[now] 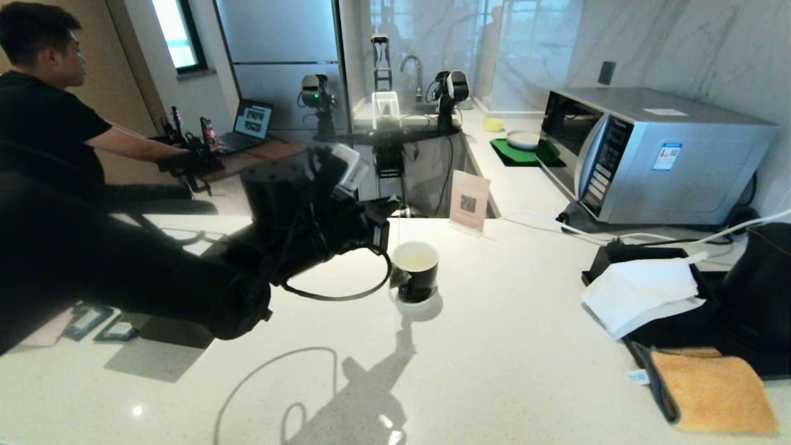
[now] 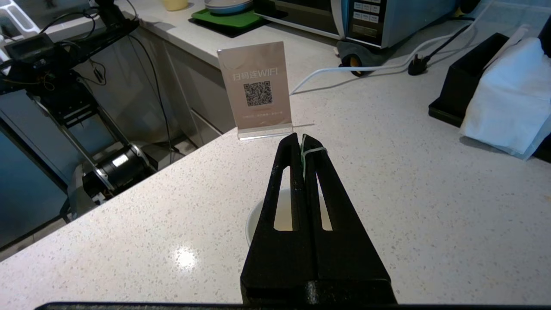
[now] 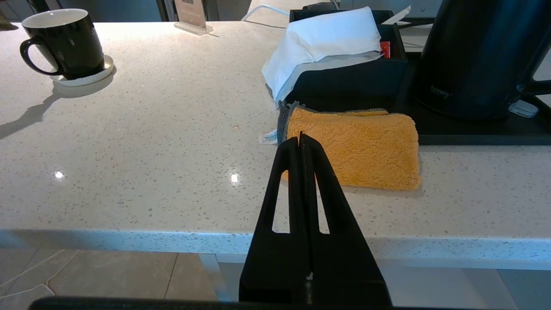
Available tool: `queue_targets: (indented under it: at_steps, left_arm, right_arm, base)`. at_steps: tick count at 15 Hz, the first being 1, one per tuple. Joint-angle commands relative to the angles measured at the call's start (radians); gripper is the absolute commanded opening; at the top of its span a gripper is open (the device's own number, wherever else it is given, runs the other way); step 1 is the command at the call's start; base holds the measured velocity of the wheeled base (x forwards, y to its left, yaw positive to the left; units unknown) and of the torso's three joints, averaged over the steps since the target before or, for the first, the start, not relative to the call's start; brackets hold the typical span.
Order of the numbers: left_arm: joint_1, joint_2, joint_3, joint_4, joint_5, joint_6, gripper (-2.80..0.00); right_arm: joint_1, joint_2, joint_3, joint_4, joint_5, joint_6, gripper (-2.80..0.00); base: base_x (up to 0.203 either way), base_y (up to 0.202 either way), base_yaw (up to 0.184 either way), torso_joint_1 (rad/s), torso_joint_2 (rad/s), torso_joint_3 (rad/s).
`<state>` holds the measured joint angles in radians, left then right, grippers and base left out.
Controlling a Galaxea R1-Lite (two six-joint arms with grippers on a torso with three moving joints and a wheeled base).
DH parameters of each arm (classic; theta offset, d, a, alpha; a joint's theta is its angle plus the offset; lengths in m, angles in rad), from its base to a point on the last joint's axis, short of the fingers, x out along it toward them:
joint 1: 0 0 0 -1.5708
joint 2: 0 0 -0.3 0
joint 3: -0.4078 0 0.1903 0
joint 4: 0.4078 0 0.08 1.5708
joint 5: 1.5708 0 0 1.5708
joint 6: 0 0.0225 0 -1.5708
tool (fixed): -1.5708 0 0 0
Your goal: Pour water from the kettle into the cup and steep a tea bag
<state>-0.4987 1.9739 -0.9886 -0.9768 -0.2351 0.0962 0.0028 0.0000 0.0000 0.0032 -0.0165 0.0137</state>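
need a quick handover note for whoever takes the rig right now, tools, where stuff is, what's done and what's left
Left tool: shut on the tea bag string, held above the cup.
Right tool: shut, empty, parked off the counter edge in front of the orange cloth.
Cup: on its saucer mid-counter, pale liquid inside, so pouring looks done.
Kettle: back on the black tray on the robot's right, beside the tissue box.
Tea bag: the bag itself hangs at the cup's left side; a thin string runs down from the left tool beside the cup.
Left: steep the bag, then release the string.
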Motion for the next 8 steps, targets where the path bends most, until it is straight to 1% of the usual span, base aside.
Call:
queue_targets:
  at_steps: [1,3,8]
  left_arm:
    - [0.0,-0.03,0.035,-0.007,-0.001,0.0,-2.8]
    - [0.001,-0.054,0.058,-0.007,0.0,0.0,-2.8]
    - [0.049,-0.13,0.079,0.0,0.004,-0.001,-2.8]
  right_arm:
    - [0.0,0.002,0.0,0.0,0.0,0.0,-2.8]
    - [0.0,0.002,0.0,0.0,0.0,0.0,-2.8]
    - [0.0,0.002,0.0,0.0,0.0,0.0,-2.8]
  base:
    - [0.0,0.0,0.0,0.0,0.0,0.0]
    - [0.0,0.0,0.0,0.0,0.0,0.0]
    - [0.0,0.0,0.0,0.0,0.0,0.0]
